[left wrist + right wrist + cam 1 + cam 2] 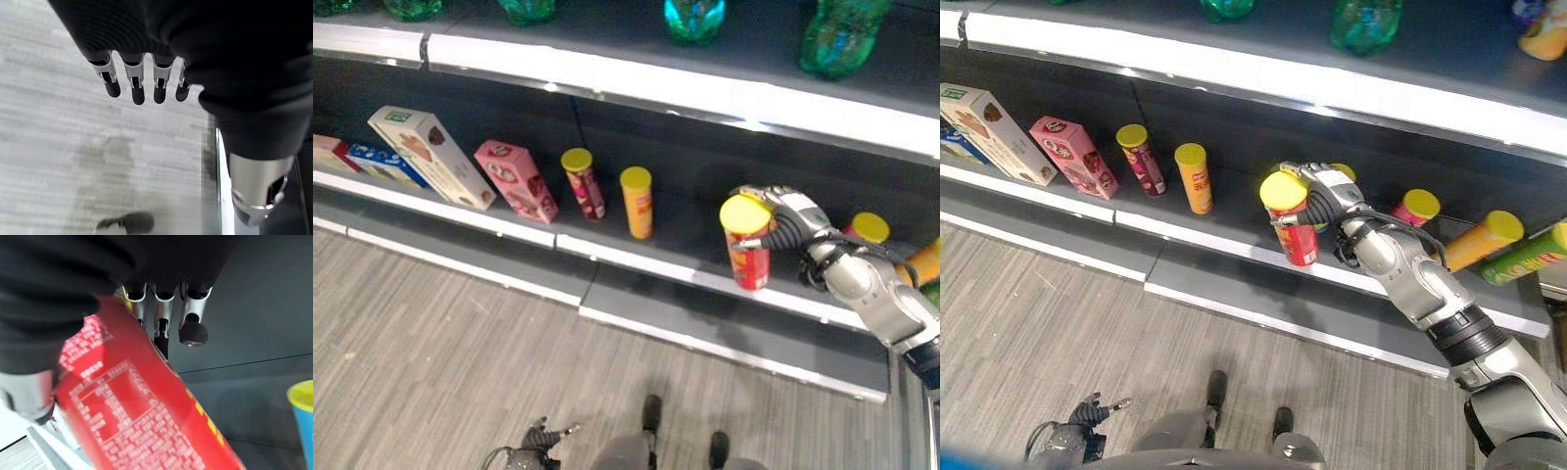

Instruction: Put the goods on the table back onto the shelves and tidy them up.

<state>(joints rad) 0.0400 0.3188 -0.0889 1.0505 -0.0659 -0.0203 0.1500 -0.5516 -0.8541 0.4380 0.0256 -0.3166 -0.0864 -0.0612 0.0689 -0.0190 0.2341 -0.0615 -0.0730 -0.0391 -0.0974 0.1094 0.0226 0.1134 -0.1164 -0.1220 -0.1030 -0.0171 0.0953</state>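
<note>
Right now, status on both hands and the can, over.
Right hand shut on red can, can upright at the lower shelf front edge. Left hand open, hanging over the floor. Orange can stands apart to its left; nothing blocking.

— what colours do you get on the tall red cardboard tube with the yellow plastic lid (pixel 748 247)?
— you see red sides with white print and a yellow streak in the right wrist view.
— and the rest of the dark grey metal shelf (pixel 685 211)?
— you have a white-edged shelf, a slim orange tube with a yellow lid (pixel 637 202), a dark red patterned tube with a yellow lid (pixel 582 182), a pink rectangular carton (pixel 516 180), a cream carton with brown pictures (pixel 431 156) and a blue box (pixel 384 163).
— above?
— green translucent bottles (pixel 842 34). your floor is grey striped flooring (pixel 460 352).
</note>
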